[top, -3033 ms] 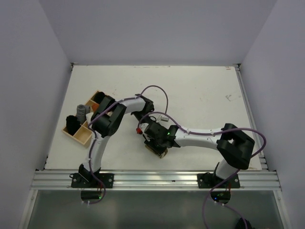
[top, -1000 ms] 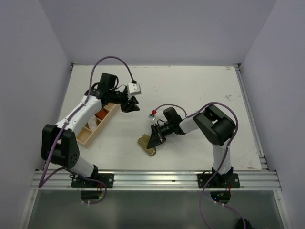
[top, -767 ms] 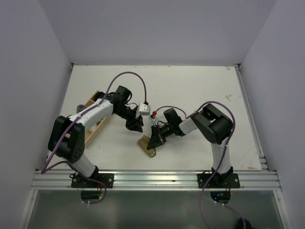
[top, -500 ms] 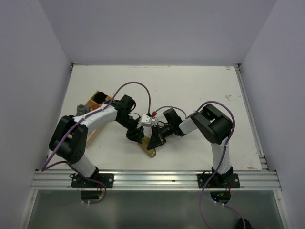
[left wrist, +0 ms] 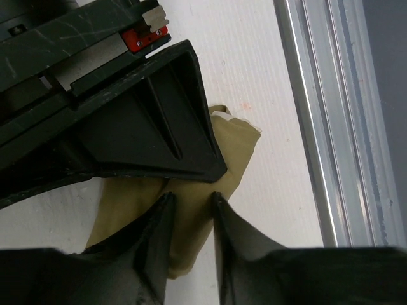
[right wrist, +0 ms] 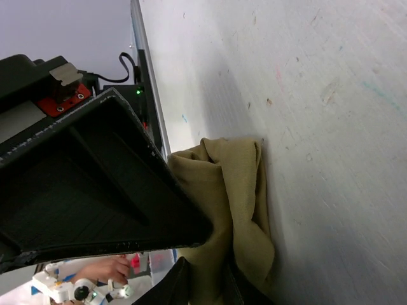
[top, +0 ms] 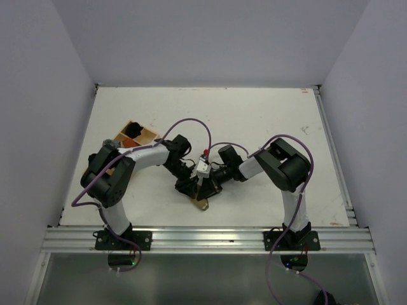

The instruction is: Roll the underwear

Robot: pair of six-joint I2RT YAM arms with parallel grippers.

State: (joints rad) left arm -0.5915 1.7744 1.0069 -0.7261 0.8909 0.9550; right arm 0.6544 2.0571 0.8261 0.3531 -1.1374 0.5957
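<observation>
From above, both pincers crowd over the underwear (left wrist: 238, 149), so I see only an olive corner near the front edge of the tabletop (top: 254, 121). My left arm stretches low across to meet the right. The left pincer (left wrist: 191, 202) straddles a fold; gripped or not, I cannot tell. The right pincer (right wrist: 207, 278), cut off, pinches the cloth. A second ago the left hung by the wooden tray (top: 135, 132).

Top view looks down from behind; both close wrist views seemingly share the underwear (left wrist: 238, 149).
</observation>
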